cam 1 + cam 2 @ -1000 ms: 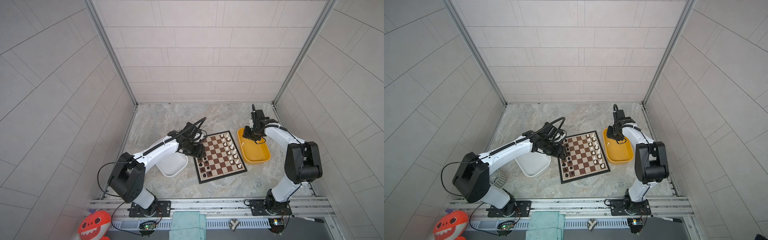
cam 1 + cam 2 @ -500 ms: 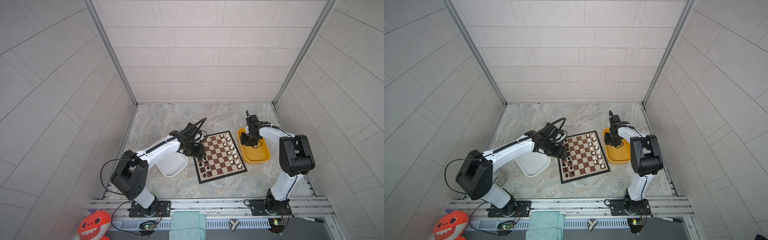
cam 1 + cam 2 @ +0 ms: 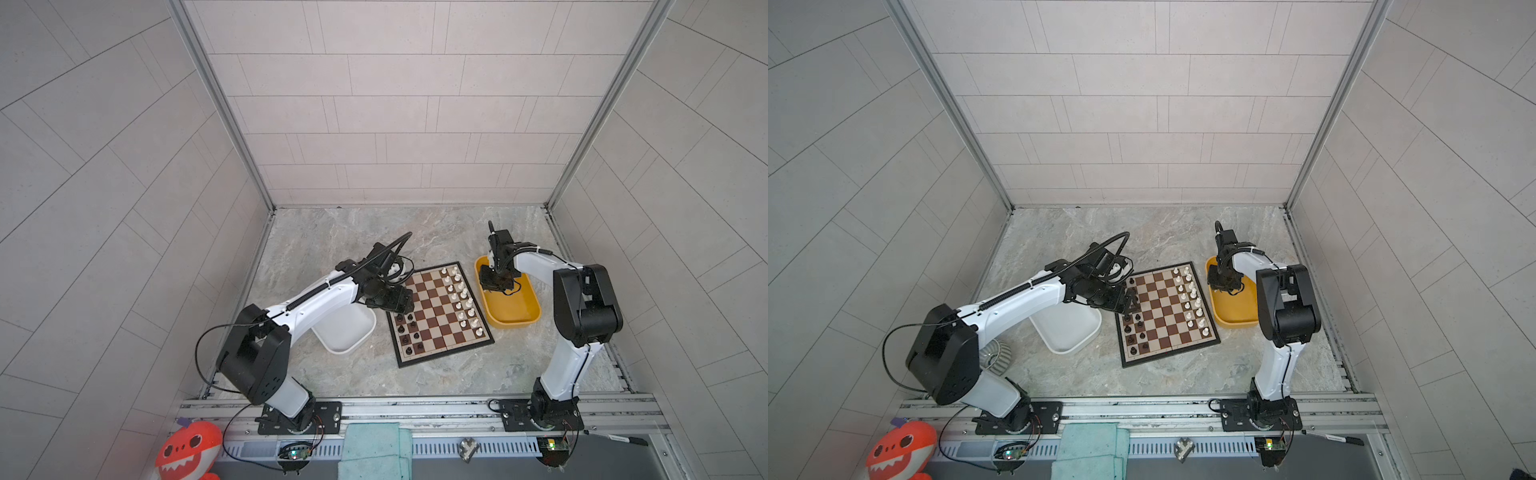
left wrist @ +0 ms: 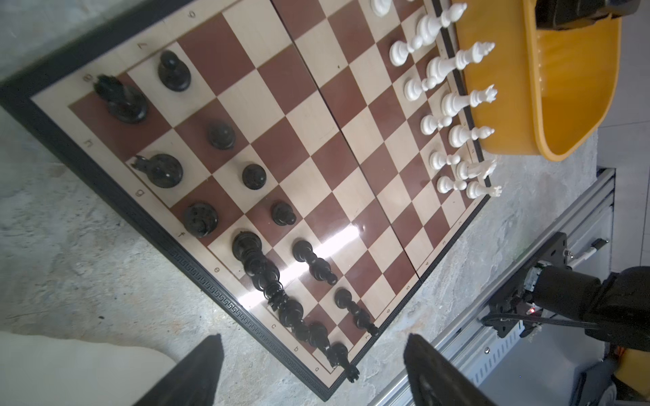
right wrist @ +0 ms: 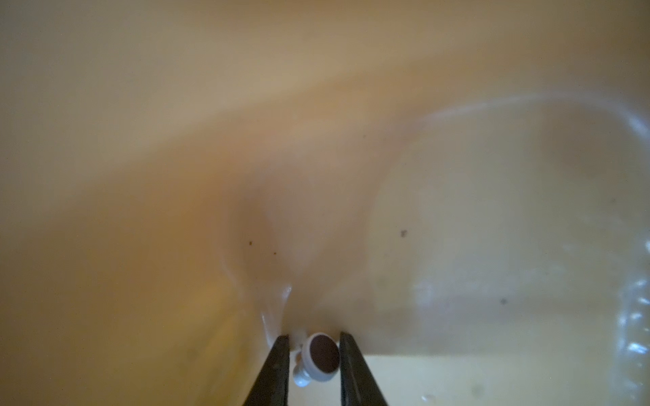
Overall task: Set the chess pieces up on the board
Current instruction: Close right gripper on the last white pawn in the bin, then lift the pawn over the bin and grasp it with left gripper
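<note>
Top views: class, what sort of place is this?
Probably a robot test cell: a left arm and a right arm bolted to a metal rail, inside tiled walls, with a chessboard.

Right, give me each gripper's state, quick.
Left gripper: open, holding nothing.
Right gripper: closed on a white piece in the yellow tub.

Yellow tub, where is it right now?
In both top views the tub sits just right of the board, with the right end effector inside it.
</note>
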